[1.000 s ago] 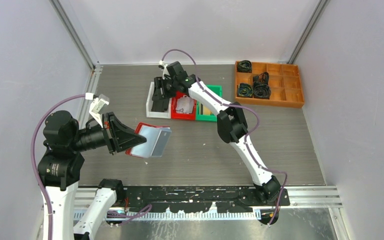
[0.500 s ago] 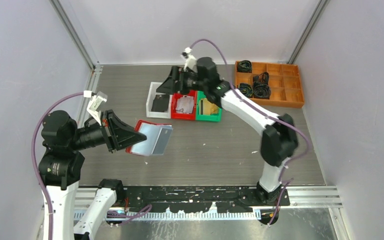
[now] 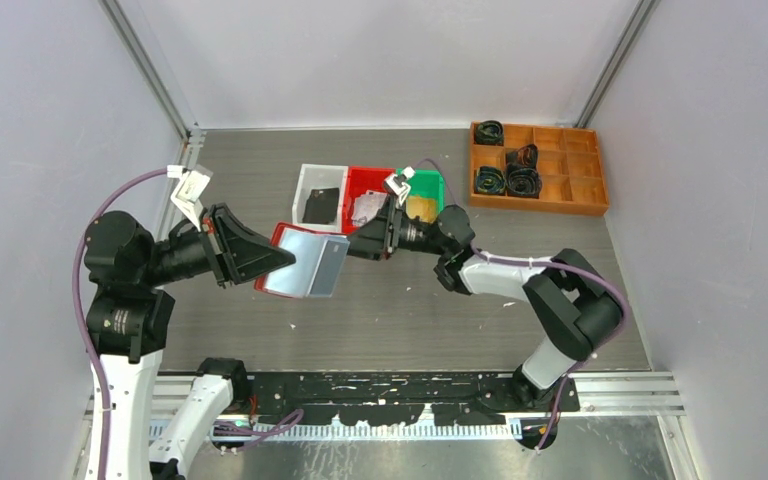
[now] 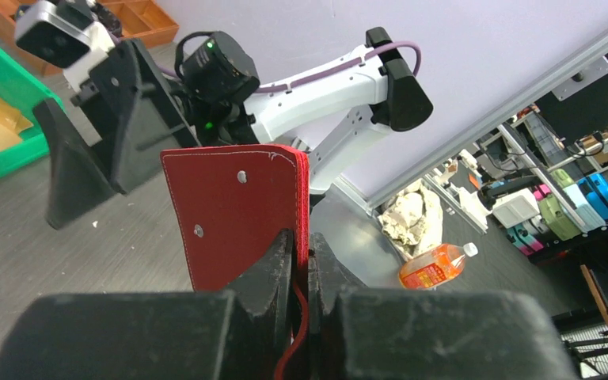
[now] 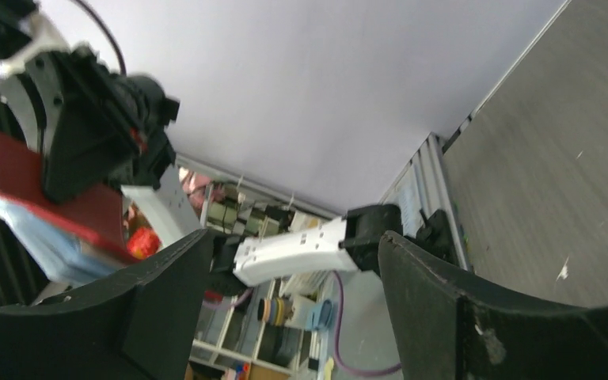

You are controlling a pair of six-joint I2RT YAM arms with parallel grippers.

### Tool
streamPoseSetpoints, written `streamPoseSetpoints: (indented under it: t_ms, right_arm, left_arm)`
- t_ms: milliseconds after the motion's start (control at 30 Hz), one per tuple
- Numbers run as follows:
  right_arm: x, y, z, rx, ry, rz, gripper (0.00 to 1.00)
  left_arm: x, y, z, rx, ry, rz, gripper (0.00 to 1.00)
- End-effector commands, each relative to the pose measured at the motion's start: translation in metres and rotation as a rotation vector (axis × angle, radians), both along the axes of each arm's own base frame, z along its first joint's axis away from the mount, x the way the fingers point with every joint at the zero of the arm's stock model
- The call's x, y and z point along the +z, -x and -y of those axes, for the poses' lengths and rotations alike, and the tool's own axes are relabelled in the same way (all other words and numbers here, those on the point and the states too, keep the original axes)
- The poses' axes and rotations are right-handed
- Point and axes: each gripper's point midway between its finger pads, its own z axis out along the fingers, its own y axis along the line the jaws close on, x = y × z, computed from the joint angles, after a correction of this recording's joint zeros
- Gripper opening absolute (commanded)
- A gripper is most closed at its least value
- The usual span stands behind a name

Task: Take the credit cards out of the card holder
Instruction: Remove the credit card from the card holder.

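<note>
left gripper (image 4: 301, 245) clamped on the red card holder (image 4: 233, 210), held aloft; right gripper (image 3: 363, 244), jaws apart and empty, just beside it.

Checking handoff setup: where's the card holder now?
Top view, left of centre: card holder clamped in the left gripper, near side of the white bin.

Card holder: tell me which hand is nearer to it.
Left. The left hand is clamped on the card holder; the right hand hovers open close beside it.

Red card holder (image 3: 305, 265) open, held aloft, pale sleeves up; credit cards (image 3: 321, 206) in bins (image 3: 303, 195) behind
</note>
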Motion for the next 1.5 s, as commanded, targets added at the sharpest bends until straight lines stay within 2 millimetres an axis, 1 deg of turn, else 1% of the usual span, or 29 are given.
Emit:
streamPoseSetpoints:
  t_ms: [0,67,167,233,300,467,700,800,900,1000,1100,1233,1467]
  right_arm:
    - [0.042,0.05,0.019,0.074,-0.098,0.262,0.8]
    - [0.034,0.063,0.019,0.097,-0.048,0.317,0.8]
    - [0.029,0.077,0.017,0.102,0.036,0.411,0.81]
    - [0.033,0.085,0.017,0.103,0.063,0.484,0.81]
    - [0.041,0.089,0.018,0.104,0.064,0.509,0.81]
    - [0.053,0.091,0.016,0.094,0.057,0.519,0.79]
    - [0.044,0.088,0.009,0.063,0.144,0.553,0.77]
    - [0.048,0.088,0.008,0.061,0.137,0.554,0.76]
    - [0.055,0.092,0.007,0.07,0.119,0.563,0.76]
    - [0.057,0.096,0.008,0.084,0.11,0.569,0.76]
    - [0.058,0.097,0.008,0.084,0.108,0.565,0.76]
    - [0.061,0.093,0.007,0.06,0.109,0.56,0.75]
    - [0.071,0.094,0.007,0.054,0.085,0.55,0.75]
  left_arm:
    - [0.023,0.008,0.001,-0.023,0.023,0.09,0.0]
    - [0.024,0.009,0.001,-0.026,0.023,0.09,0.0]
    - [0.024,0.011,0.001,-0.031,0.023,0.085,0.0]
    - [0.024,0.012,0.001,-0.032,0.023,0.084,0.0]
    - [0.024,0.012,0.001,-0.029,0.023,0.084,0.0]
    - [0.026,0.013,0.0,-0.027,0.027,0.078,0.0]
    - [0.03,0.017,0.001,-0.032,0.035,0.077,0.0]
    - [0.031,0.018,0.001,-0.033,0.038,0.077,0.0]
    - [0.03,0.019,0.001,-0.036,0.038,0.075,0.0]
    - [0.03,0.02,0.001,-0.037,0.038,0.077,0.0]
    - [0.031,0.02,0.001,-0.038,0.038,0.077,0.0]
    - [0.031,0.019,0.001,-0.033,0.039,0.074,0.0]
    - [0.031,0.02,0.001,-0.033,0.04,0.076,0.0]
